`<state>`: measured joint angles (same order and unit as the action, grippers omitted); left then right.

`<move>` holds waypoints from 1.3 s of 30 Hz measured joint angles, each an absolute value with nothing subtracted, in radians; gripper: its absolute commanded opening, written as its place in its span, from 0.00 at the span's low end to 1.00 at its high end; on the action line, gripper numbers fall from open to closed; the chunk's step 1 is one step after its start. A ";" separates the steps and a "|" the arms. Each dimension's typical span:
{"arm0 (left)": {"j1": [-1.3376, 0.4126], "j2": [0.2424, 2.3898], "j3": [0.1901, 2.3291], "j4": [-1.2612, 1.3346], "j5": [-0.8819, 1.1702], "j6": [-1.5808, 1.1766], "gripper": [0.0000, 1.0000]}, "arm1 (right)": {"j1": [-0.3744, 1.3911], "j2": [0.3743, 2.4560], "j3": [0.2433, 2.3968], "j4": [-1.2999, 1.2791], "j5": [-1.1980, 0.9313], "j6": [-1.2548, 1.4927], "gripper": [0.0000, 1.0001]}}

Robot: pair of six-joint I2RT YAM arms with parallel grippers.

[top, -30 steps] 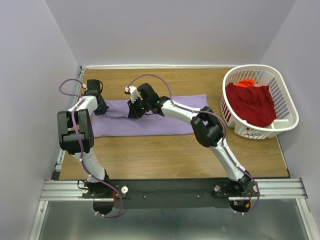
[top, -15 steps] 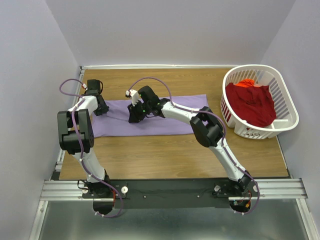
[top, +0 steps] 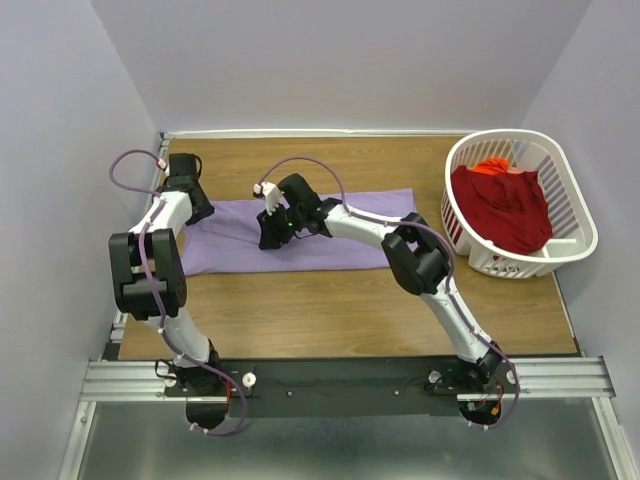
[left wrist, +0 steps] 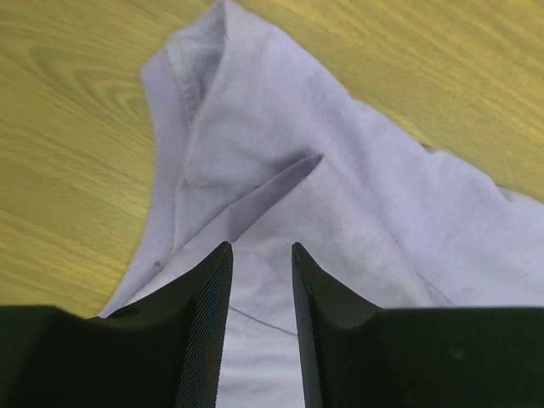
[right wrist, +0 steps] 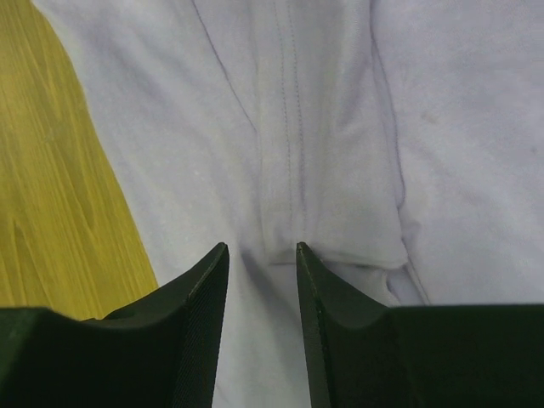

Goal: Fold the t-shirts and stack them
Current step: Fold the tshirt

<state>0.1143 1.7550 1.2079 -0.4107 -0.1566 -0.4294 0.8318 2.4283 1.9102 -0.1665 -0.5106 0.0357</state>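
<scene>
A lavender t-shirt [top: 340, 240] lies flat in a long folded strip across the wooden table. My left gripper [top: 199, 211] hovers over the shirt's left end, open, with only cloth [left wrist: 340, 195] below its fingers [left wrist: 206, 297]. My right gripper [top: 269, 238] is over the middle of the strip, also open, above a folded sleeve hem [right wrist: 340, 127]. Nothing is pinched in either left gripper [left wrist: 261, 248] or right gripper [right wrist: 262, 246]. A deep red t-shirt [top: 505, 210] sits crumpled in the basket at the right.
The white slatted laundry basket [top: 512, 264] stands at the table's right edge, with a brighter red cloth [top: 490, 165] at its back. Bare wood [top: 330, 310] runs between the shirt and the arm bases. Walls close off the left, back and right sides.
Both grippers have opened and let go of the lavender cloth. The left wrist has risen slightly; the right has barely moved.
</scene>
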 measured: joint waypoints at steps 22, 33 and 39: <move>-0.065 1.843 1.196 -0.363 -0.179 -0.480 0.36 | 0.647 1.884 1.212 -0.178 -0.101 0.134 0.50; -0.077 1.977 1.347 -0.375 -0.159 -0.463 0.35 | 0.668 1.822 1.072 -0.168 -0.121 0.185 0.50; -0.156 2.141 1.589 -0.403 -0.163 -0.426 0.35 | 0.811 1.786 1.014 -0.159 -0.232 0.298 0.50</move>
<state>-0.1562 2.1407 1.5890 -0.4034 -0.1631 -0.4263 0.8108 1.7859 1.0138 -0.1589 -0.2317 0.2981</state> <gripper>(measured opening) 0.351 0.499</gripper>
